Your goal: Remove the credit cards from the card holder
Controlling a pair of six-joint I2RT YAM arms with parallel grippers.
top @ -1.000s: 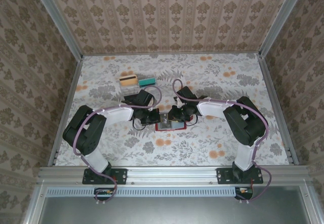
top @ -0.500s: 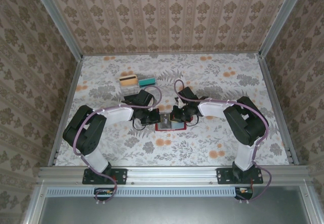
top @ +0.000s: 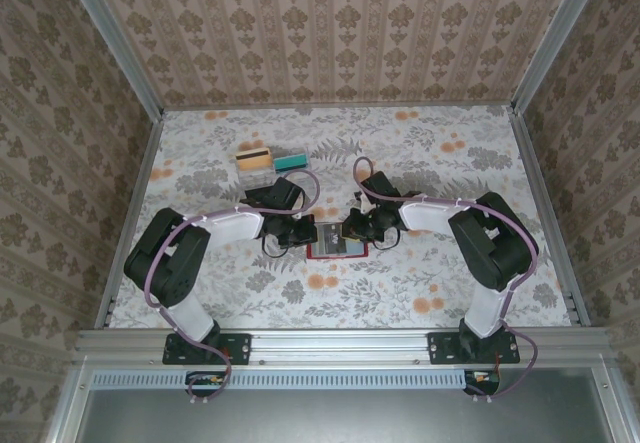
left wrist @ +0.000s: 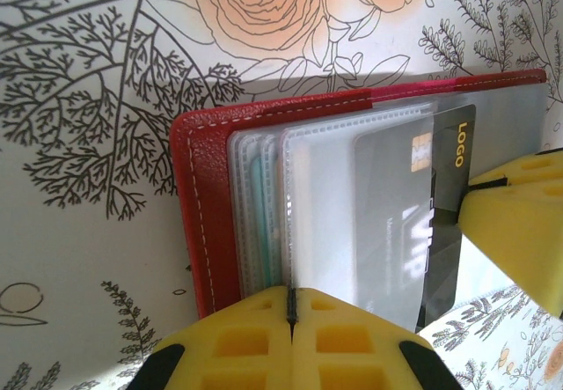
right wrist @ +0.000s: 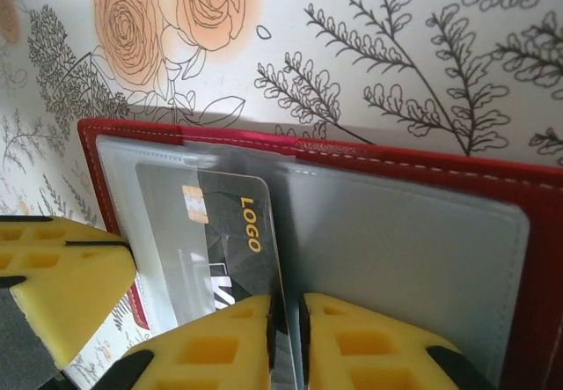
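Floral tabletop (top: 420, 153) bears the card holder (top: 337, 248) — left gripper (left wrist: 290, 306) pinched on a clear sleeve (left wrist: 325, 205) at 9 o'clock, right gripper (right wrist: 287, 311) clamping the black card (right wrist: 233, 231), likely stiff and slick, by its free edge.

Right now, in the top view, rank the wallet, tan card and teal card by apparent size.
1. Wallet: largest, though partly covered.
2. Tan card and teal card: they look alike, so I can't rank them.

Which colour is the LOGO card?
The card is black, lettering yellow; best in the right wrist view.
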